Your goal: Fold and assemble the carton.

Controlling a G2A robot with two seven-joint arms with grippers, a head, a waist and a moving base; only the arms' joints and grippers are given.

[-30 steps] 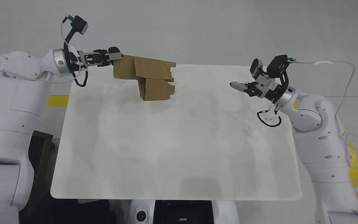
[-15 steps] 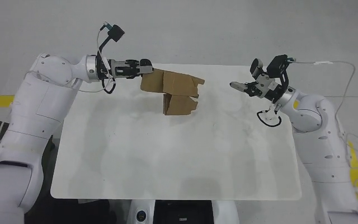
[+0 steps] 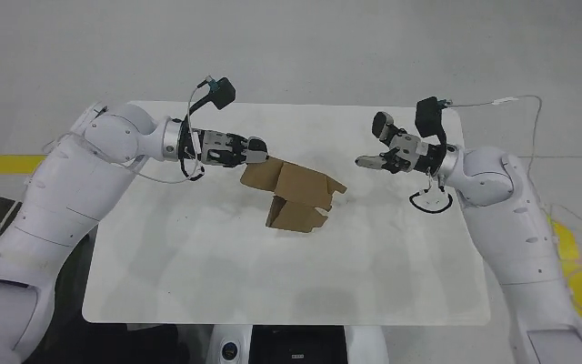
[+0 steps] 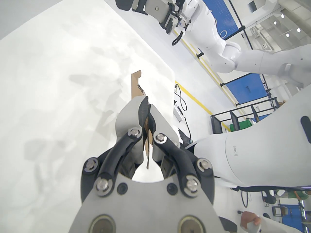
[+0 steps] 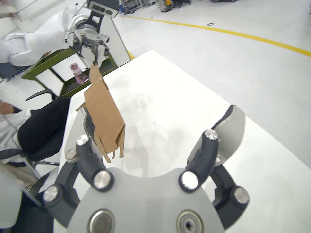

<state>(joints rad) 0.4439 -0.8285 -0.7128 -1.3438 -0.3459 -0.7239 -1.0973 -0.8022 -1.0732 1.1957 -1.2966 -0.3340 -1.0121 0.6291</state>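
Note:
A flattened brown carton (image 3: 296, 196) hangs over the middle of the white table (image 3: 273, 282), tilted, with its loose flaps pointing down. My left gripper (image 3: 261, 149) is shut on the carton's upper left edge. In the left wrist view the fingertips (image 4: 143, 107) pinch the thin cardboard edge (image 4: 135, 86). My right gripper (image 3: 373, 144) stands open to the carton's right, a short gap away and not touching it. In the right wrist view the carton (image 5: 104, 112) hangs in front of the open gripper (image 5: 158, 122), nearer one finger (image 5: 86, 120), with the left gripper (image 5: 95, 49) above it.
The tabletop under and in front of the carton is bare (image 3: 273, 264). A black cable loop (image 3: 427, 202) hangs below my right wrist. A green-framed cart (image 5: 60, 56) stands beyond the table's left end, off its surface.
My left arm has carried the carton from the table's far left corner to its middle, tilting it. My right gripper has shifted slightly toward the carton and turned.

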